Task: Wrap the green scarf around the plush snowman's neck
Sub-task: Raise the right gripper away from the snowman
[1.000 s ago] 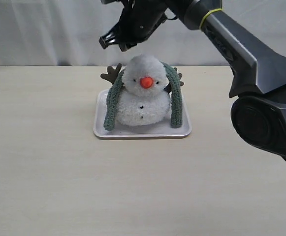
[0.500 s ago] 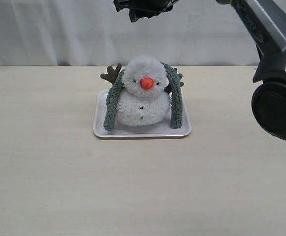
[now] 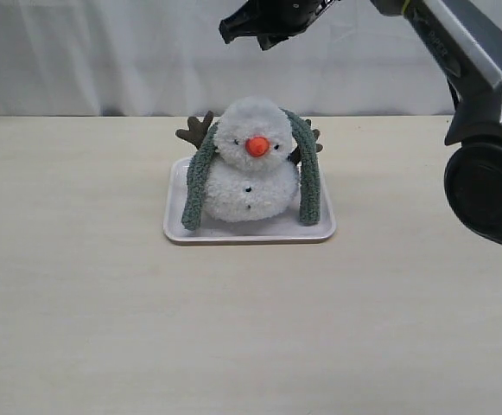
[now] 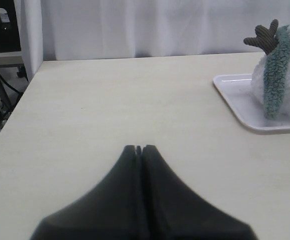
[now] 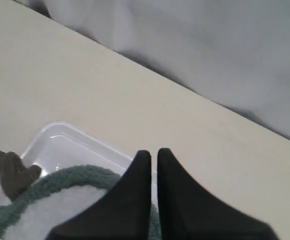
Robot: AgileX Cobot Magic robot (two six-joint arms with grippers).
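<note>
1. White tray (image 3: 174,226): we find it at the centre of the exterior view, resting on the pale table (image 3: 78,294). It holds the plush snowman (image 3: 249,183) and both ends of the green scarf (image 3: 197,186).
2. The plush snowman stands upright in the tray with its orange nose (image 3: 257,146) toward the camera. Its brown twig arms (image 3: 196,130) show on either side of the head.
3. The green scarf passes behind the head. One strand hangs down each side of the body, and both ends reach the tray floor. At the front, the snowman's neck (image 3: 247,162) shows only white plush.
4. Right gripper (image 3: 249,26): it is at the top centre of the exterior view, above the snowman and well apart from it. In the right wrist view its fingers (image 5: 141,172) stand almost together, with a thin slit between them, and grasp nothing.
5. Left gripper (image 4: 139,148): we see it only in the left wrist view. Its fingertips are pressed together, it is empty, and it hangs over the table apart from the tray.
</note>
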